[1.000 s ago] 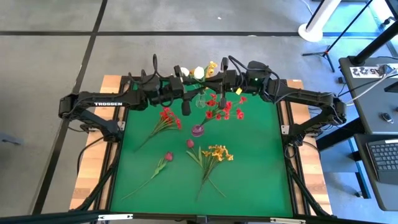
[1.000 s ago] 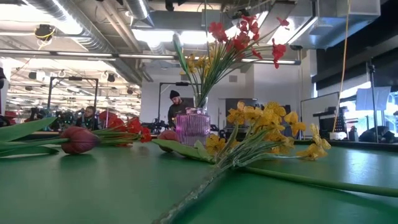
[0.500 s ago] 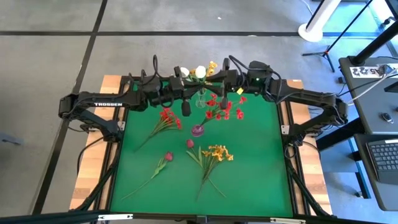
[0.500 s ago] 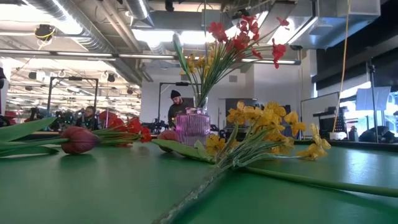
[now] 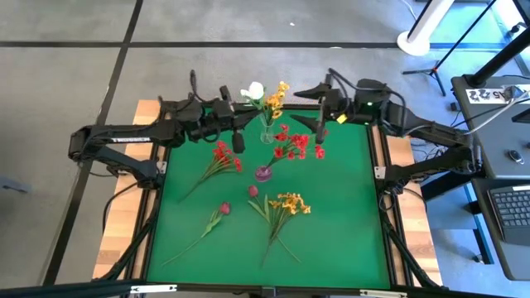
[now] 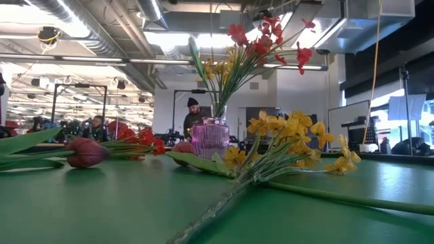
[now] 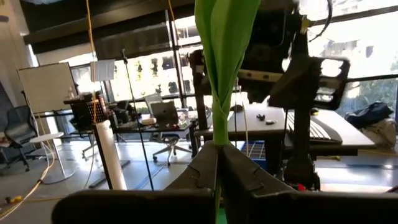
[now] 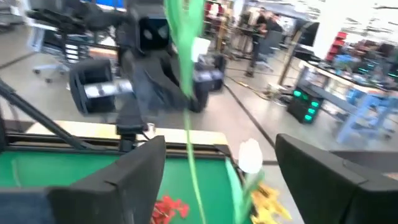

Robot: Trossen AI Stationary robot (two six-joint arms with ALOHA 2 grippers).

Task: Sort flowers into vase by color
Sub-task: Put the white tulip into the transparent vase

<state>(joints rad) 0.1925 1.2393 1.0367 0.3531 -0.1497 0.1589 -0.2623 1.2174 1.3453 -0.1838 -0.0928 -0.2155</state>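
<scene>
My left gripper (image 5: 238, 139) is at the far middle of the table, shut on the green stem (image 7: 227, 56) of an upright flower. The stem's top runs out of both wrist views. A white bud (image 5: 252, 89) shows above it in the high view. My right gripper (image 8: 221, 146) stands open, one finger on each side of the same stem (image 8: 186, 93), apart from it. Beside them a clear vase (image 5: 267, 132) holds yellow blossoms (image 5: 277, 93). A purple vase (image 6: 210, 139) holds red blossoms (image 5: 298, 147). My left gripper pinches the flower's stem (image 7: 219, 134), with its wrapped leaf, between its two fingers. The fingers come level from the table's left side and lie across the stem. The stem stands upright above the fingers; its lower end is hidden behind them.
Flowers lie on the green mat: a red cluster (image 5: 222, 157), a dark red bud on a long stem (image 5: 224, 209), another dark red bud (image 5: 253, 191) and a yellow cluster (image 5: 288, 203). People are in the room behind the table.
My right gripper has drawn back toward the table's right edge. My left gripper has gone a little toward the left edge, and the white bud has shifted left with it.
</scene>
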